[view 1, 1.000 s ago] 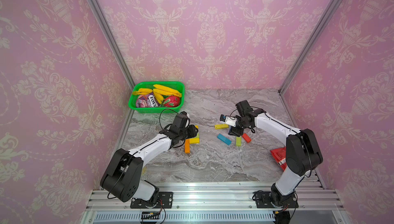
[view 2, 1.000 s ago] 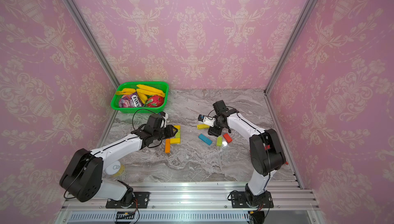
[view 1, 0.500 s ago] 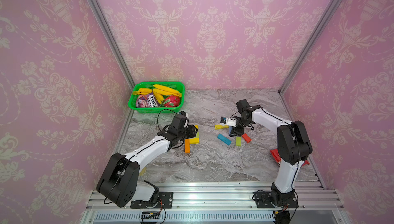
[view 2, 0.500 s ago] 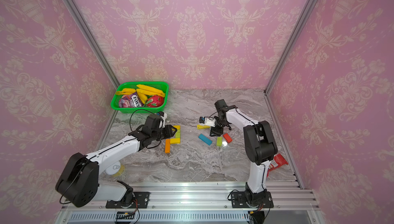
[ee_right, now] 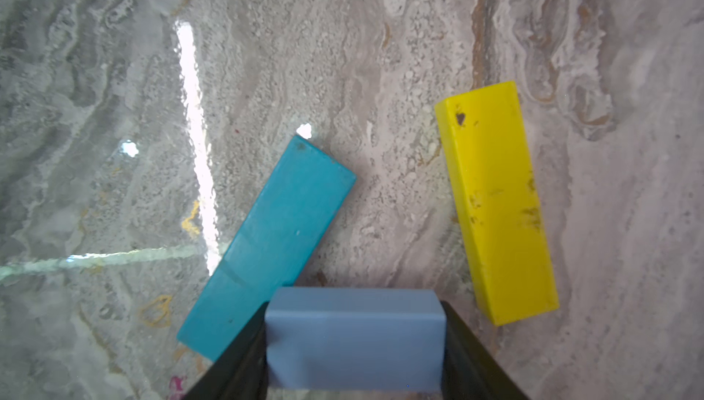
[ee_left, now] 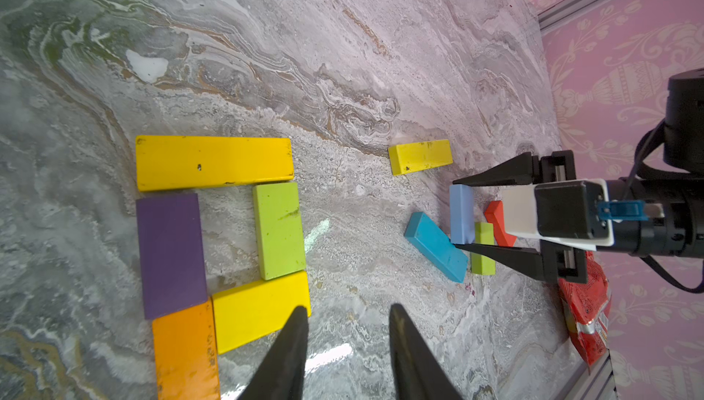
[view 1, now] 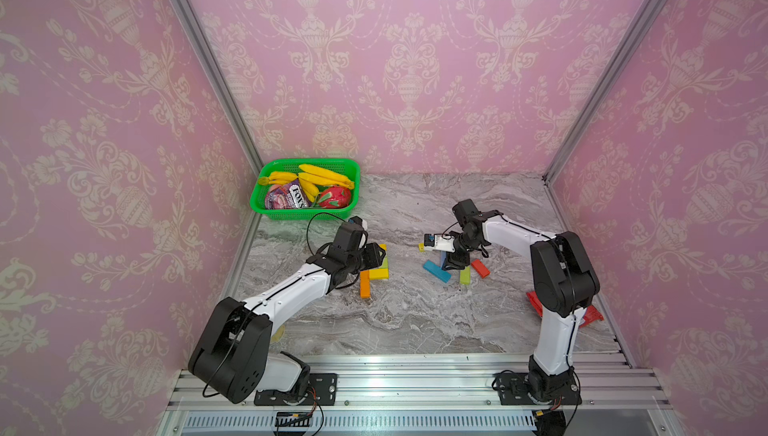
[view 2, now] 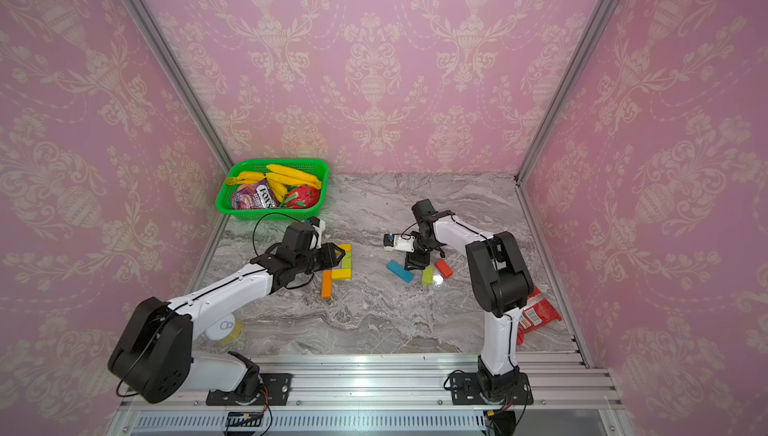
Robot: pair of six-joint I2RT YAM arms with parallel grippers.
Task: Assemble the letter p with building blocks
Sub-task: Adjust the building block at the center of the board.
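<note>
Pink damask walls enclose a marble tabletop (view 1: pixel 415 322). In its far left corner a green basket (view 1: pixel 266 207) holds a purple packet (view 1: pixel 291 197) reading "FOX'S". The right gripper (ee_left: pixel 457 214) clamps a light blue block (ee_right: pixel 354 337) by its sides, close to the teal block (ee_right: pixel 274 234) and a loose yellow block (ee_right: pixel 495 204). The left gripper (ee_left: pixel 347 308), jaws moderately apart and empty, hovers beside the joined blocks (ee_left: pixel 169 253): yellow, purple, lime, orange.

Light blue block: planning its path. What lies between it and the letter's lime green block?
Left wrist view: the teal block, beside the light blue block; otherwise bare marble.
</note>
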